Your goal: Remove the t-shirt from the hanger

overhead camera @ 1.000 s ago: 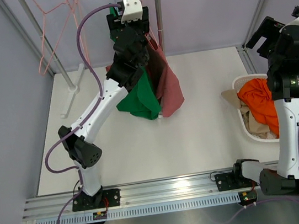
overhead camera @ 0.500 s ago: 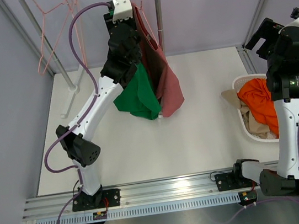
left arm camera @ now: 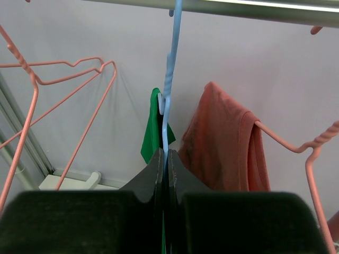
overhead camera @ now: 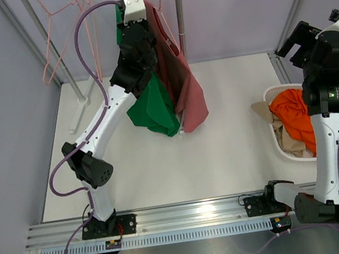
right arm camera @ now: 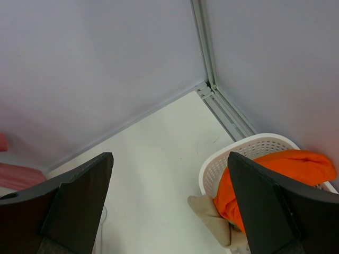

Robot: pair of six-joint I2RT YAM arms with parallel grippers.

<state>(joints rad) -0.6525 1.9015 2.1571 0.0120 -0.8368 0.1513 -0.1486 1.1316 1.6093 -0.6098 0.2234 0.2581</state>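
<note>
Left wrist view showed the left gripper (left arm camera: pixel 163 159) with its two dark fingers (left arm camera: pixel 148 177) pressed together on the neck of the blue hanger (left arm camera: pixel 170 79), just under the hook that curved over the metal rail (left arm camera: pixel 238 6). That pinch looked meant to move the hanger left along the rail with the cloth still on it. The green t-shirt (left arm camera: pixel 152 132) hung on that hanger, a strip of it showing just above and left of the fingertips and touching the wire; in the top external view most of the garment draped below the gripper, beside the arm. A red t-shirt (left arm camera: pixel 222 143) hung close on the right from its own pink hanger (left arm camera: pixel 296 145), and bare pink hangers (left arm camera: pixel 69 71) stood to the left. The right gripper (right arm camera: pixel 169 180) was spread wide and held nothing, well apart from the rail, above the white laundry basket (right arm camera: pixel 249 143) holding an orange garment (right arm camera: pixel 280 169), probably parked until the shirt needed pulling.
</note>
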